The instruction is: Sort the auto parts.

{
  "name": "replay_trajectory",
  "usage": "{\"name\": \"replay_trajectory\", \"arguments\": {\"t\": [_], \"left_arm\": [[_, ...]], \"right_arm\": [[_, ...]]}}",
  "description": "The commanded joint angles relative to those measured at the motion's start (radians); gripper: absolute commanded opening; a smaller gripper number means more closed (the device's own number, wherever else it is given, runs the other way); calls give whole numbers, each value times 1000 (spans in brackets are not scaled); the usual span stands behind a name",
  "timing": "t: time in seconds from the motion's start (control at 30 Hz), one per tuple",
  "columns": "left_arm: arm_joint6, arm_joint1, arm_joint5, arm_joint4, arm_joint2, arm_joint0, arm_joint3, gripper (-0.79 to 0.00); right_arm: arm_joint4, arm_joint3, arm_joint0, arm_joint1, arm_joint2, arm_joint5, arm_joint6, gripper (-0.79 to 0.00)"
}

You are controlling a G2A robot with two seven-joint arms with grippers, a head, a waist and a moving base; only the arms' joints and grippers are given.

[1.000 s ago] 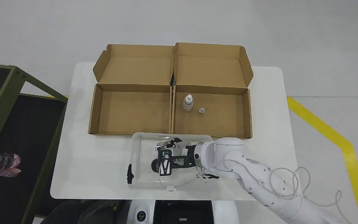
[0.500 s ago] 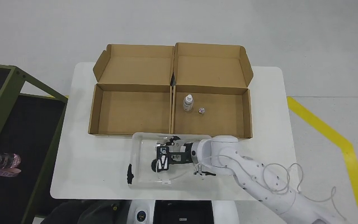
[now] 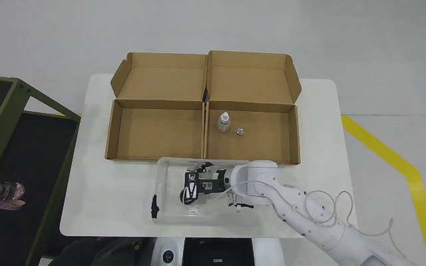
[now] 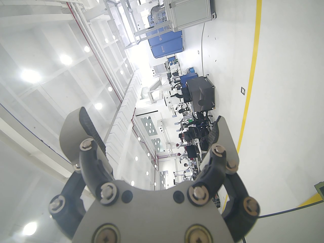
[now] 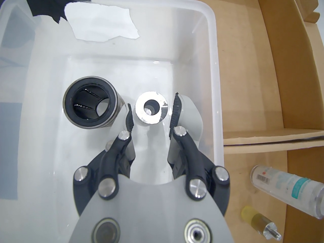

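The right tool [image 5: 152, 114] is coming down above the clear plastic bin [image 5: 213, 77], which sits at the near edge of the table [image 3: 319, 133], with its fingers apart on either side of a small silver metal bushing [image 5: 151, 107]. The bushing stands in the left half of the bin with its bored end face turned toward the tool. Neither pad seems to press on it, and thin gaps show on both sides. It looks like solid machined metal, so it is probably stiff, dense for its size and in no danger from a firm squeeze. Its round, smooth outer wall is likely to be slippery between flat pads and could squirt out or roll on the slick bin floor. The sensible hold is straight across the outer wall at mid-height, centred so both pads meet it together. A larger steel bearing [image 5: 91, 102] with black end rings lies just beside it, close to one finger, so a crooked closing could knock it. That bearing looks heavier and would need a wider opening. Beyond the bin stand two open cardboard boxes: the left box [image 3: 156, 133] and the right box [image 3: 266, 139], which holds a small bottle [image 3: 224, 120] and a short stud [image 3: 241, 131]. The left tool [image 4: 150, 123] is spread apart, holds nothing and points out at the room.
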Motion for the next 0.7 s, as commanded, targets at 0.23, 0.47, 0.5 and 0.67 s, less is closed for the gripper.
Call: {"name": "replay_trajectory", "arguments": {"t": [0.23, 0.47, 0.5, 0.67], "left_arm": [[0, 0, 0, 0, 0, 0, 0, 0], [0, 0, 0, 0, 0, 0, 0, 0], [0, 0, 0, 0, 0, 0, 0, 0], [0, 0, 0, 0, 0, 0, 0, 0]], "right_arm": [[4, 44, 23, -23, -24, 9, -2, -480], [5, 81, 39, -42, -43, 16, -8, -480], [3, 85, 40, -44, -46, 17, -8, -480], [-1, 100, 44, -54, -51, 19, -7, -483]]}}
